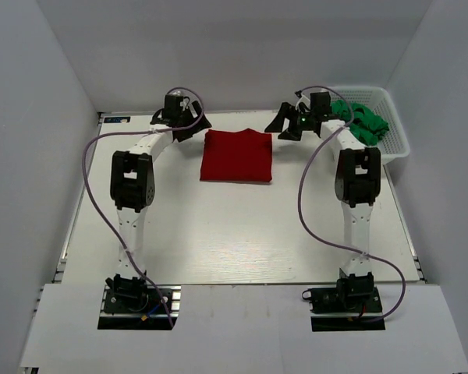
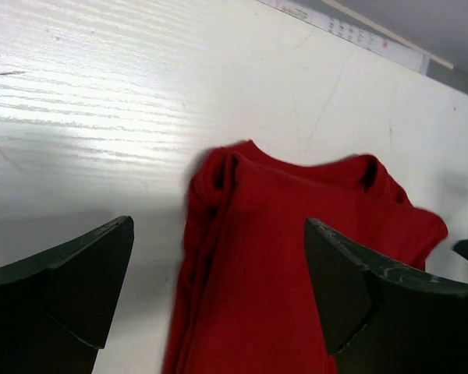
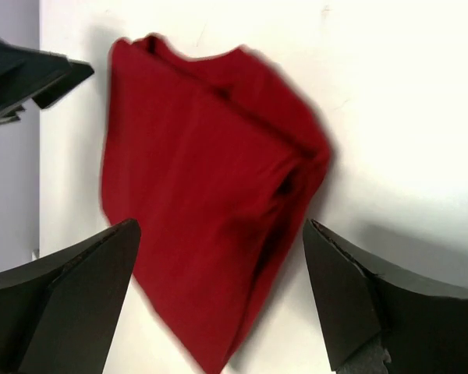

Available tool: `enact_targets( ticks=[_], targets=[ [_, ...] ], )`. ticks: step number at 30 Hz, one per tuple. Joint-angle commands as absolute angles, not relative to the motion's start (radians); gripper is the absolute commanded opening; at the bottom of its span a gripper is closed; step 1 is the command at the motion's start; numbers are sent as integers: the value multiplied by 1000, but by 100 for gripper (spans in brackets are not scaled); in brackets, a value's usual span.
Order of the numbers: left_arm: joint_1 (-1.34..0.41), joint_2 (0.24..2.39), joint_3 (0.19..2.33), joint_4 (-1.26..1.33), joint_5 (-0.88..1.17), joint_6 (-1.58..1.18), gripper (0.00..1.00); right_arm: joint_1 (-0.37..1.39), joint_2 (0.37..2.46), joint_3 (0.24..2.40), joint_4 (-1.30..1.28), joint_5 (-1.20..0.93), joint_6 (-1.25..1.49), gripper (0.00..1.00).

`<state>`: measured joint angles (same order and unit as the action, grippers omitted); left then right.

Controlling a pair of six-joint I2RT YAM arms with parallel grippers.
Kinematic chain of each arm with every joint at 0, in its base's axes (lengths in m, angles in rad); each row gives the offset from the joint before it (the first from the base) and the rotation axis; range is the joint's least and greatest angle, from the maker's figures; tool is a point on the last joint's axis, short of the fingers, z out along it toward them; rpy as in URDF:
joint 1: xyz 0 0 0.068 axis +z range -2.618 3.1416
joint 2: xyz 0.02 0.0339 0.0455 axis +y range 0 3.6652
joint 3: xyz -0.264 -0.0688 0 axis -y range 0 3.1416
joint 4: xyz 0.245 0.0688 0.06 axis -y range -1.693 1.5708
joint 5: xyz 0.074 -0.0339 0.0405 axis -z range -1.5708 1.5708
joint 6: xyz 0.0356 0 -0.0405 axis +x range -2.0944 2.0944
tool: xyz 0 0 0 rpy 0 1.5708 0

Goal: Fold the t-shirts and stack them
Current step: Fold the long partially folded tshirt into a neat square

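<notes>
The red shirt [image 1: 236, 156] lies folded into a flat square at the far middle of the surface [image 1: 234, 234]. My left tool [image 1: 191, 125] and right tool [image 1: 290, 127] hang just beside its far corners, both wide and holding nothing, so I judge this fold is done. The green shirts [image 1: 361, 121] lie heaped in the basket [image 1: 398, 146] at far right, not yet folded; one of them should come next.

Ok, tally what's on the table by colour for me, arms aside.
Red: 1, the folded t-shirt
Green: 1 heap of t-shirts, number in it unclear
White: 1, the basket
Total: 3
</notes>
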<state>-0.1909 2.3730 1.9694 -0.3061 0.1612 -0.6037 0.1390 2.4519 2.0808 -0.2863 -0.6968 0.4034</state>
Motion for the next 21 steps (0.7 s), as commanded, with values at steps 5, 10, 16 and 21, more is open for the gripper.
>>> enact_targets(
  ticks=[5,10,16,21],
  targets=[
    [-218,2178,1887,-432,221,-379,100,152,2045,1812,-317,-646,278,90],
    [-249,2169,1822,-526,202,-304,100,155,1840,1527,-310,-510,255,90],
    [-272,2215,1822,-569,143,-295,93,146,1565,1338,-294,-379,264,90],
    [-308,2273,1848,-583,120,-238,80,143,1434,1295,-331,-269,267,90]
  ],
)
